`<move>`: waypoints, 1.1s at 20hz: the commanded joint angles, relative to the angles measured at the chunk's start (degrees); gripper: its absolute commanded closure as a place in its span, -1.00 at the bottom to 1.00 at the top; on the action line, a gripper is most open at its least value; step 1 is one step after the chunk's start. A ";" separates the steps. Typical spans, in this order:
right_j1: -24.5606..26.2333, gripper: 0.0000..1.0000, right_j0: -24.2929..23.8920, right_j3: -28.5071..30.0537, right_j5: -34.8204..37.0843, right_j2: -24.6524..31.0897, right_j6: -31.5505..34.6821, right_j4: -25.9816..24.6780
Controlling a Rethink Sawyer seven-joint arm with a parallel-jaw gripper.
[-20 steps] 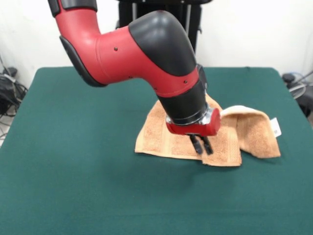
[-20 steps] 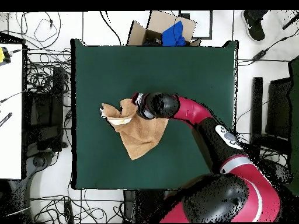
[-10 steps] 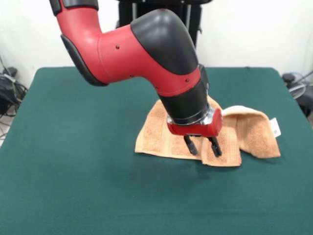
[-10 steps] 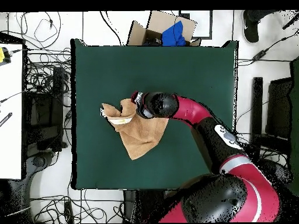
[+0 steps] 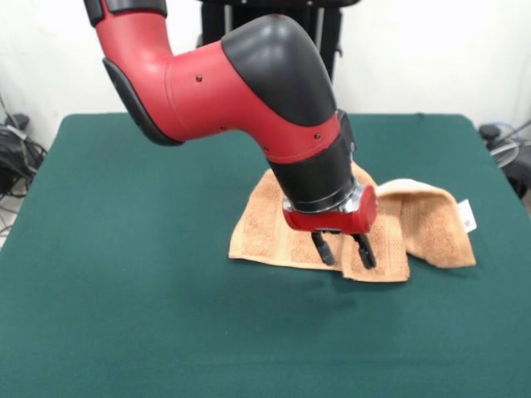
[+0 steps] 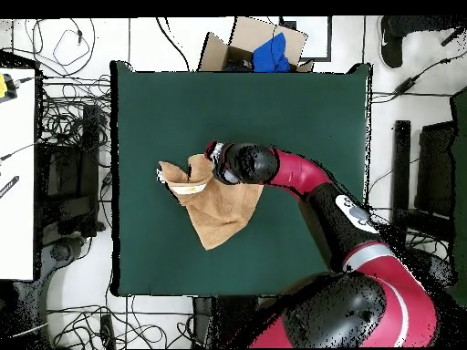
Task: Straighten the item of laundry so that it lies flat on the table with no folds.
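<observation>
While my gripper hung spread over the towel near the table's middle, the right portion lay doubled. I judged a low pinch at that hem best.

Nubby peach terry towel — matt, soft; surface in dull green felt-like cloth; arm glossy red-and-black plastic shell.

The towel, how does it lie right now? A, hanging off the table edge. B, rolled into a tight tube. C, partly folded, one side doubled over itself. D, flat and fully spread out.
C: the towel lies on the table with its tag side doubled over in a raised fold, under the open pincer.
</observation>
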 commanded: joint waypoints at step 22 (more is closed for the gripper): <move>4.04 -1.00 4.08 2.05 -5.58 0.36 7.49 2.26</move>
